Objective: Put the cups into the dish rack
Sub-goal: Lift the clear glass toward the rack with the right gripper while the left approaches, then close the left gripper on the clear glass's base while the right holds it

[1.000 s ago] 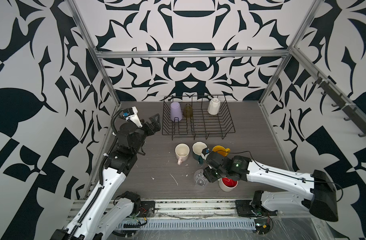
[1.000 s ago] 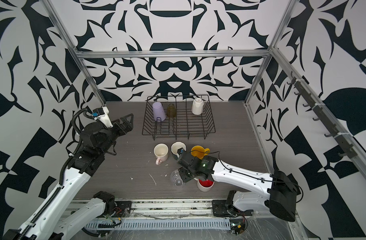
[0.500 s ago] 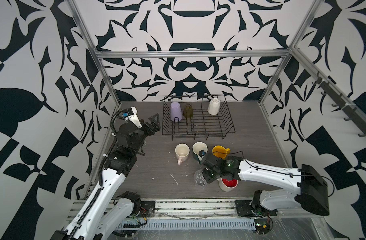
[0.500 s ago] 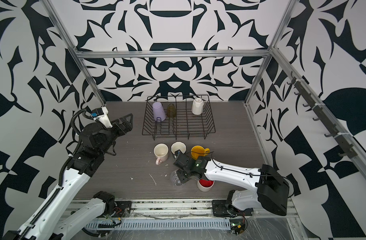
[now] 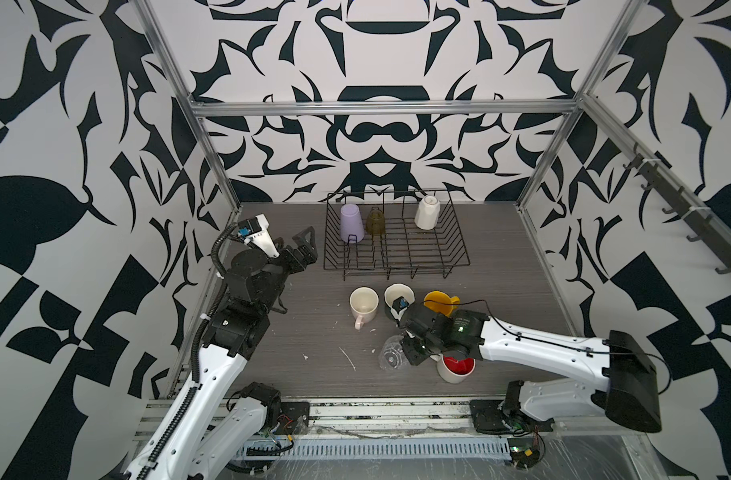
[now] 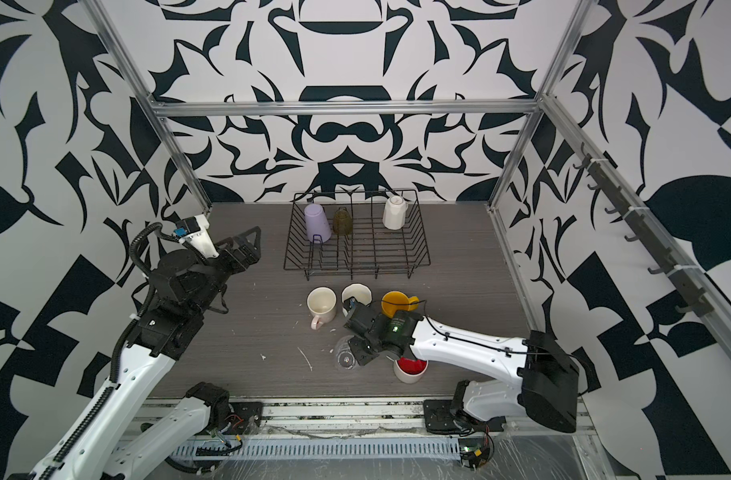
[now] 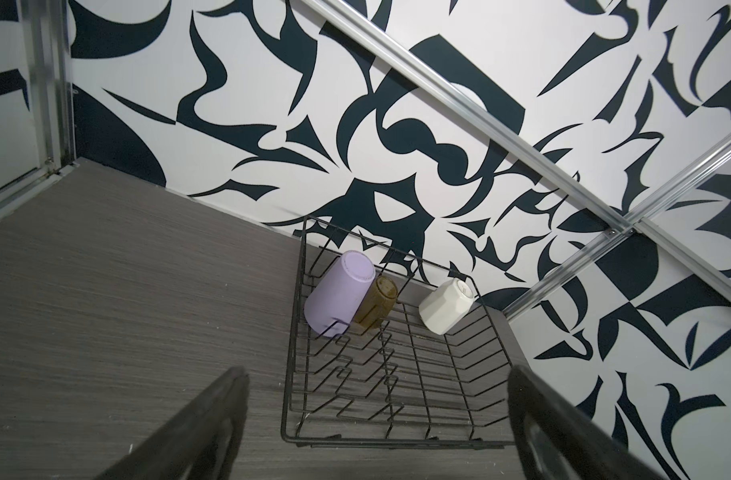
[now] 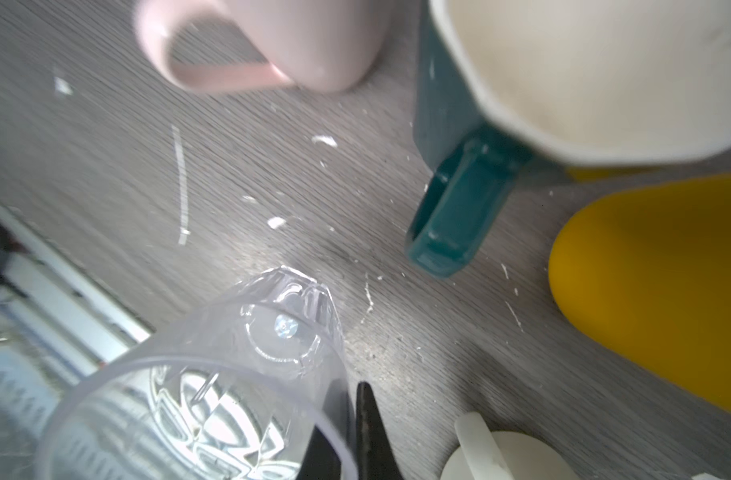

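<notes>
Right claw (image 8: 347,432) clenched on the rim of the clear glass (image 8: 214,395), seemingly one finger inside, a pinch suited to lifting it off the surface (image 5: 313,328) toward the dish rack (image 5: 397,266) at its 12 o'clock; left claw (image 5: 308,246) released, idle.

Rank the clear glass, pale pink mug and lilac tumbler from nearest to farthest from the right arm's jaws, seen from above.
1. Clear glass: rim pinched by the right gripper, at the front.
2. Pale pink mug: upright, farther back and left.
3. Lilac tumbler: upside down in the dish rack, far left corner.
</notes>
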Action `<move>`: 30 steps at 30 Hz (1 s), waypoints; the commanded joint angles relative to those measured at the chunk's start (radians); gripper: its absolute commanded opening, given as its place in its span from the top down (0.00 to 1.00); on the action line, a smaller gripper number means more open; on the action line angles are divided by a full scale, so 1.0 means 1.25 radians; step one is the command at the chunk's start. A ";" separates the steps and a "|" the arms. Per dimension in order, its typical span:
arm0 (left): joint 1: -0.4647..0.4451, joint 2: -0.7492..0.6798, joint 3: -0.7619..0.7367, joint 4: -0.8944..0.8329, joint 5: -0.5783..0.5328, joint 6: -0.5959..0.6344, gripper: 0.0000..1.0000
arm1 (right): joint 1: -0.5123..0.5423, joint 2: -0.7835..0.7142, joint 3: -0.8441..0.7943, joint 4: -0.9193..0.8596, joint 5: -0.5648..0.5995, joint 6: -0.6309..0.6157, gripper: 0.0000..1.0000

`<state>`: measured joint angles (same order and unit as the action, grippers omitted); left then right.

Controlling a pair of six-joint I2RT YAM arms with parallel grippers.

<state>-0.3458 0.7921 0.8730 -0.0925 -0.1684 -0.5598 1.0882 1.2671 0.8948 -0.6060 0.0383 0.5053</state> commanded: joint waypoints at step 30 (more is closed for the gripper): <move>0.004 0.110 -0.009 0.211 0.657 0.076 0.01 | -0.551 -0.092 0.037 0.690 -0.654 0.312 1.00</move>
<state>-0.3458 0.9234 0.8589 0.0952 0.5049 -0.4740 0.4065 1.1503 0.9318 0.0601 -0.6731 0.8055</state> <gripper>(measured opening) 0.994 0.075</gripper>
